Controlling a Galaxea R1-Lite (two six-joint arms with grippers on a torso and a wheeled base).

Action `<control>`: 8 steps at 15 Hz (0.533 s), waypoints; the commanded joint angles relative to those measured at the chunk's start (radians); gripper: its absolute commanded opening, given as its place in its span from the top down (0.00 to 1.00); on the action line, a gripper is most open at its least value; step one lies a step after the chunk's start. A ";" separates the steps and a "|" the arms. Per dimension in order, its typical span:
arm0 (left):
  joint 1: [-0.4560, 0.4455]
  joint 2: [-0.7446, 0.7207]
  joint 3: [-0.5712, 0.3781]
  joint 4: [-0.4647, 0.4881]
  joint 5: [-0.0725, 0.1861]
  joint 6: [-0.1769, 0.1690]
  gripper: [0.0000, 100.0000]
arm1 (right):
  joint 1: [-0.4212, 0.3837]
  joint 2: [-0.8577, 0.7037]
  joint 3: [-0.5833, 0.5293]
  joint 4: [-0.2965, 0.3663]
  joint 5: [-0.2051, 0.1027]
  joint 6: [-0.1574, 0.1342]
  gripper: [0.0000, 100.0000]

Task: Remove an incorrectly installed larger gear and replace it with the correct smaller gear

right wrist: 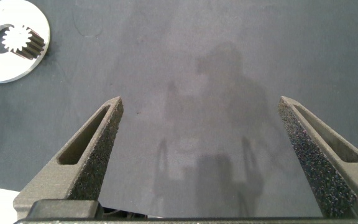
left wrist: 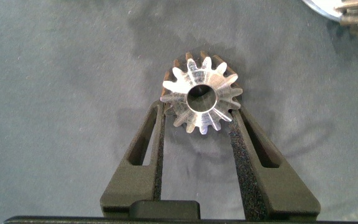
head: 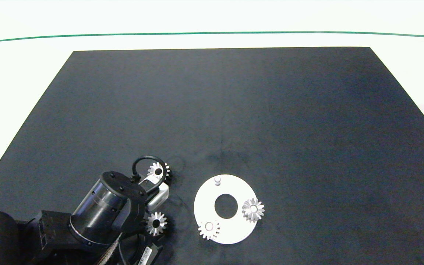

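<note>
Left claw [left wrist: 199, 112] is pinching the smaller gear [left wrist: 201, 93] between its fingertips, low over the black mat [head: 234, 110], towards the table's near edge, left of centre. From above, the wrist hides the fingers, and I can't tell whether the gear touches the mat. The larger gear [head: 252, 209] sits on the white disc's [head: 204, 202] right rim. Right claw [right wrist: 201, 102] is spread wide over bare mat.

Two gears [head: 253, 209] on the disc [head: 206, 200]; two more gears [head: 156, 223] left of it
</note>
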 commanded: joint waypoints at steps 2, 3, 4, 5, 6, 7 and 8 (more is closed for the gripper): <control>0.008 -0.082 0.000 0.004 0.006 0.004 0.72 | 0.001 -0.001 0.000 -0.001 0.001 -0.001 0.00; 0.006 -0.093 -0.003 0.007 0.006 0.006 0.72 | 0.001 0.000 0.000 0.000 0.001 -0.001 0.00; 0.006 -0.096 -0.006 0.007 0.006 0.007 0.72 | 0.001 0.000 0.000 -0.001 0.001 -0.001 0.00; 0.008 -0.096 -0.022 0.007 0.006 0.012 0.72 | 0.001 0.000 0.000 0.000 0.001 -0.001 0.00; 0.008 -0.093 -0.046 0.011 0.006 0.013 0.72 | 0.001 0.000 0.000 0.000 0.001 -0.001 0.00; 0.008 -0.090 -0.080 0.031 0.006 0.024 0.72 | 0.001 -0.001 0.000 -0.001 0.001 -0.001 0.00; 0.008 -0.087 -0.125 0.066 0.006 0.042 0.72 | 0.001 -0.001 0.000 -0.001 0.001 -0.001 0.00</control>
